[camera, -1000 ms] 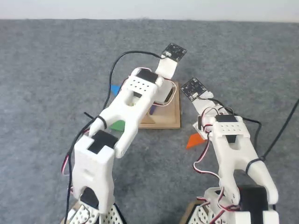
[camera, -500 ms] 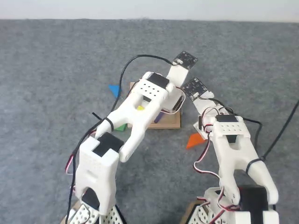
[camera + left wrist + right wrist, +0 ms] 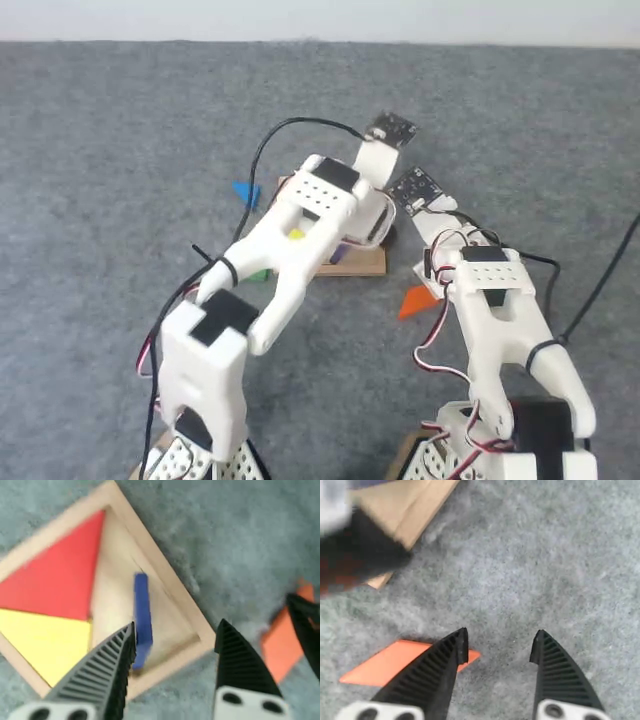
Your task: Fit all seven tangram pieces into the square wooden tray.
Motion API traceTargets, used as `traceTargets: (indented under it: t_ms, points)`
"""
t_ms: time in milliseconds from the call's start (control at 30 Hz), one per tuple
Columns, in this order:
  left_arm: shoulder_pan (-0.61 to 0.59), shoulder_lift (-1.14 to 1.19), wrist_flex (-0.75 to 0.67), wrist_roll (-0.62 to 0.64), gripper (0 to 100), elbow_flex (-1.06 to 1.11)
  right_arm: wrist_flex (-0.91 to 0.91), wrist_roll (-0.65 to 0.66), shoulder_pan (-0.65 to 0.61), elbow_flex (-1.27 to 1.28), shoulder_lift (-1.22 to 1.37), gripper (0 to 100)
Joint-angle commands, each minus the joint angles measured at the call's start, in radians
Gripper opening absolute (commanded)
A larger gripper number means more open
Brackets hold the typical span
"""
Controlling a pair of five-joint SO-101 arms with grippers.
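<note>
The grey carpeted desk carries everything. The left gripper hangs over the square wooden tray, its fingers spread and holding nothing. The right gripper, fingers also spread, hangs over the desk at 4 o'clock from the tray. In the tray a red triangle and a yellow triangle lie touching. A blue piece stands on its edge in the bare part, just beside one left finger. An orange piece lies on the desk beside one right finger.

The left arm and right arm are white plastic shells with black servo blocks at the joints, a thin black cable and red-and-white wires. Left gripper and right gripper have ribbed black fingers on pale screw-holed mounts
</note>
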Motion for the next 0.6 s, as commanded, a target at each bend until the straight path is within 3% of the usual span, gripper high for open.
traceTargets:
  t_ms: [0,333,567]
  points:
    - [0.017,-0.124,-0.028,-0.011,25,0.091,-0.012,-0.009,0.010,-0.009,-0.015,21.6]
    - [-0.034,-0.358,-0.135,-0.031,25,0.275,-0.012,-0.009,0.010,-0.009,-0.015,21.6]
    - [-0.322,-0.583,-0.308,0.123,25,0.406,-0.012,-0.009,0.010,-0.009,-0.015,21.6]
